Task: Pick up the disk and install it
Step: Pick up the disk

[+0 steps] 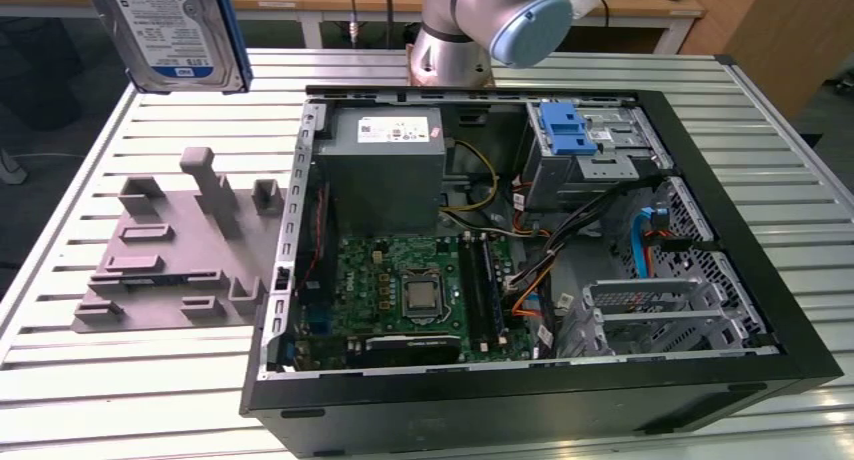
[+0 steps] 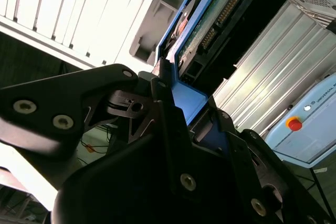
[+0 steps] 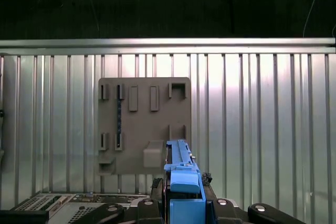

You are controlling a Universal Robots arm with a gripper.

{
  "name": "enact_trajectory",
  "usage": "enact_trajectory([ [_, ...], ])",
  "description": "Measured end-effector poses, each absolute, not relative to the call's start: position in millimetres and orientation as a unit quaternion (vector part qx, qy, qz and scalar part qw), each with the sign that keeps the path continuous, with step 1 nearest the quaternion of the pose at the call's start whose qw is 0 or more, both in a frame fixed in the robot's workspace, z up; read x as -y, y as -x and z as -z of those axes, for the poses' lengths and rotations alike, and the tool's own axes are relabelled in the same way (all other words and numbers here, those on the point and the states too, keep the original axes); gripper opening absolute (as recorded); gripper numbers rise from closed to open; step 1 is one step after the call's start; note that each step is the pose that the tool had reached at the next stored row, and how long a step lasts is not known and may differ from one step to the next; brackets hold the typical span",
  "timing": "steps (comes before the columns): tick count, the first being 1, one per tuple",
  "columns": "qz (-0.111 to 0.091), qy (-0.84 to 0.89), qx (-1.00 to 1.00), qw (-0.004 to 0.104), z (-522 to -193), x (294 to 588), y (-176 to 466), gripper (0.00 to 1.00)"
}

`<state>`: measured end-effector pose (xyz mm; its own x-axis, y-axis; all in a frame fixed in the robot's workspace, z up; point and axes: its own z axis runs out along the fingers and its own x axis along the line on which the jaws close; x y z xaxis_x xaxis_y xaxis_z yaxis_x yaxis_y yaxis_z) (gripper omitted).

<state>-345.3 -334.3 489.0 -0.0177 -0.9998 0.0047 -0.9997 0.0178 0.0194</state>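
Note:
The disk, silver with a white-and-blue label and a blue carrier frame, hangs upright in the air at the exterior view's top left, above the far left part of the table. In both wrist views my gripper is shut on the disk's blue frame. The green circuit-board side of the disk extends away from the black fingers. In the first wrist view the disk appears edge-on, rising from the gripper.
An open computer case lies on the slatted metal table, with a drive cage carrying a blue latch at its far right. A grey slotted fixture sits left of the case. The arm's base stands behind the case.

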Motion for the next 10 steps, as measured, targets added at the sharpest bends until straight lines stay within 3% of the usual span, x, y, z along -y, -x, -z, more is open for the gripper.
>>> enact_trajectory([
  [10, 0.005, -0.701, 0.713, 0.008, -488.9, 334.3, 341.1, 0.36],
])
